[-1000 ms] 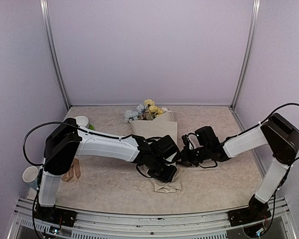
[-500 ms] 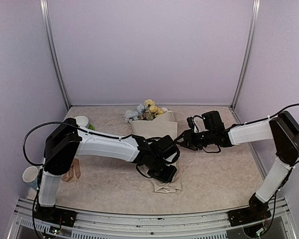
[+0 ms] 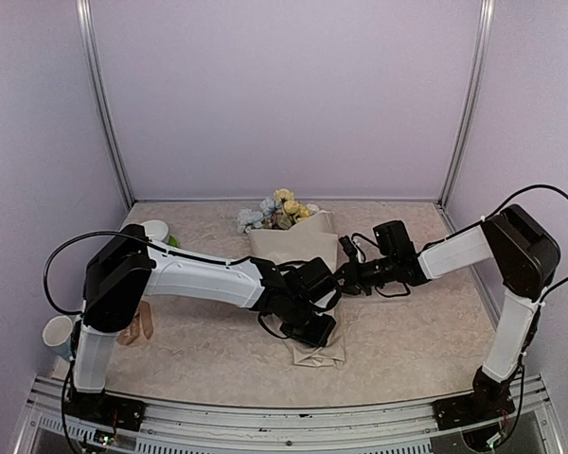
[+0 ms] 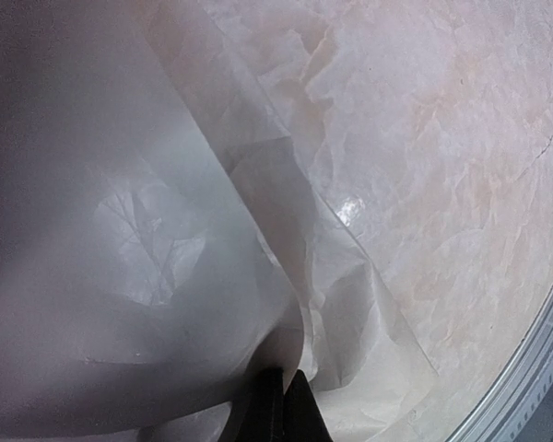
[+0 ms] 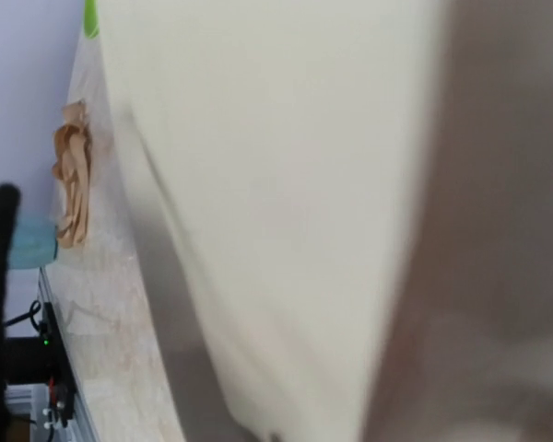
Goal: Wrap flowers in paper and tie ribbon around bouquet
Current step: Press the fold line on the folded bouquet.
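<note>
The flowers point(image 3: 280, 209) lie at the back of the table, their blooms sticking out of the top of the beige paper point(image 3: 293, 248). The paper is folded over the stems and runs down to a crumpled lower end point(image 3: 320, 353). My left gripper point(image 3: 312, 323) is shut on a fold of the paper point(image 4: 166, 230), its dark fingertips point(image 4: 269, 410) pressed together on the sheet. My right gripper point(image 3: 344, 277) is at the paper's right edge. In the right wrist view the paper point(image 5: 276, 184) fills the frame and narrows towards the hidden jaws. The tan ribbon point(image 3: 135, 324) lies bunched far left.
A pale blue cup point(image 3: 59, 333) stands at the near left edge beside the ribbon point(image 5: 71, 184). A white and green object point(image 3: 157, 230) sits at the back left. Purple walls and metal posts enclose the marbled table point(image 3: 426, 331).
My right gripper drew back to the right and opened, then returned to the paper's right edge and shut. The left gripper and the paper it holds stayed put.
</note>
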Tool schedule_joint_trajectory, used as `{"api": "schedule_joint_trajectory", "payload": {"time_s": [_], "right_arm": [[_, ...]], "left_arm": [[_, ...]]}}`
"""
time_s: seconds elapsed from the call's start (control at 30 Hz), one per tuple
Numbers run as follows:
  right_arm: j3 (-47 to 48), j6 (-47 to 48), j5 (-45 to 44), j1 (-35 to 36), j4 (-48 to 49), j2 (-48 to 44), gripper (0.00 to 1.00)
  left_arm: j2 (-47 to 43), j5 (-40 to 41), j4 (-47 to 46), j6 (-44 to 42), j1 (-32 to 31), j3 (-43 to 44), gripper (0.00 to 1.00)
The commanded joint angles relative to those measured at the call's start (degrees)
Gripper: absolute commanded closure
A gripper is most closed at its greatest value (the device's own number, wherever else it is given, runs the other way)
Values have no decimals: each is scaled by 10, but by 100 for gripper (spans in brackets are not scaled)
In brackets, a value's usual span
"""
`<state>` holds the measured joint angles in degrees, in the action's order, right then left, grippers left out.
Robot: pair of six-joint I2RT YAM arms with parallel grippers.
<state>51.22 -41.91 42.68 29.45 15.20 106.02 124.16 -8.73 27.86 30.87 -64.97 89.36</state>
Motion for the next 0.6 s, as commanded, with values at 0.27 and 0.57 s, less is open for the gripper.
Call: {"api": "schedule_joint_trajectory", "payload": {"time_s": [0.27, 0.57], "right_arm": [[29, 25, -28, 1, -28, 16, 100], [33, 25, -38, 0, -36, 17, 100]], "left_arm": [[-32, 88, 23, -123, -45, 106, 61], [79, 134, 125, -176, -78, 234, 65]]}}
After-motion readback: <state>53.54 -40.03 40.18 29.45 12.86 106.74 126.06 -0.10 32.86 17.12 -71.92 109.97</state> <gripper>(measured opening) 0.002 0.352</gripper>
